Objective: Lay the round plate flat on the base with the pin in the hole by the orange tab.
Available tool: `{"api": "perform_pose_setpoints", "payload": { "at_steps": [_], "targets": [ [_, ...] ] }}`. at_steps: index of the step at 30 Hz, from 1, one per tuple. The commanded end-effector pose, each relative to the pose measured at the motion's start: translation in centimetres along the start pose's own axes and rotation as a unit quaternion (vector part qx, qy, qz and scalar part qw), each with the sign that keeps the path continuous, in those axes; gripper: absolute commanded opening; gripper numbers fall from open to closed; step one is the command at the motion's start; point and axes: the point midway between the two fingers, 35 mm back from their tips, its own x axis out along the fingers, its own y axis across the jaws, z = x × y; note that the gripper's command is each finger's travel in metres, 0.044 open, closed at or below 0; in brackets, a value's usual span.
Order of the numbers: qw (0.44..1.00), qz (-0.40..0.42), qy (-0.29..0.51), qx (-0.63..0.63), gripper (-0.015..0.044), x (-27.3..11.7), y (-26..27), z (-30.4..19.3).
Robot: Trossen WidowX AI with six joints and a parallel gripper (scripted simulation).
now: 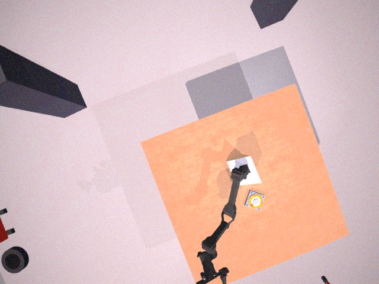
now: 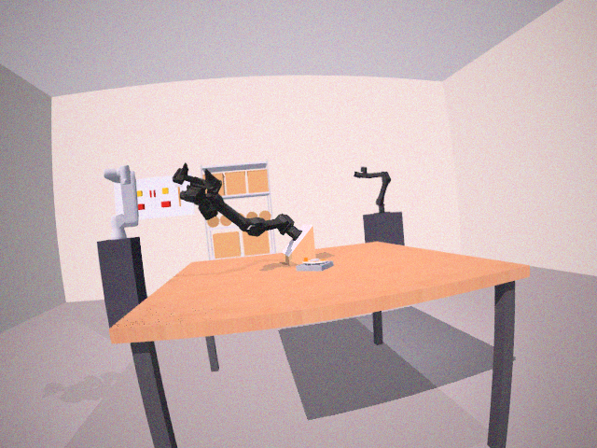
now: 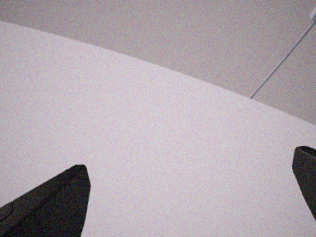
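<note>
Plate (image 1: 254, 200) on base, well apart from spread fingers.

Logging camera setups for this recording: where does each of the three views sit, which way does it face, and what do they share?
Top: high overhead, facing straight down on the orange table; the whole arm shows, beside the round plate on its base.
Exterior: at room height off one table corner, facing the back wall; the raised arm shows, with the plate low in front of it.
Wrist: on the open end effector, facing wall and ceiling; only two dark fingertips show.
Shared: top and exterior both show table, arm and plate.
</note>
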Motion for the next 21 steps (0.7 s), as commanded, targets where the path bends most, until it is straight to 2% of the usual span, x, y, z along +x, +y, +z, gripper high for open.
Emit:
{"api": "perform_pose_setpoints", "payload": {
  "at_steps": [1, 4, 9, 15, 21],
  "targets": [
    [1.000, 0.005, -0.001, -0.006, 0.0374, -0.3, 0.5, -0.2],
    [0.995, 0.060, -0.005, -0.074, 0.0295, -3.8, 6.1, -3.3],
    [0.988, 0.093, -0.007, -0.123, 0.0164, -6.1, 9.4, -6.0],
    [0.960, 0.151, -0.011, -0.235, 0.0006, -11.1, 14.9, -13.0],
    [0.927, 0.203, -0.007, -0.315, 0.0000, -14.5, 17.2, -20.0]
  ]
}}
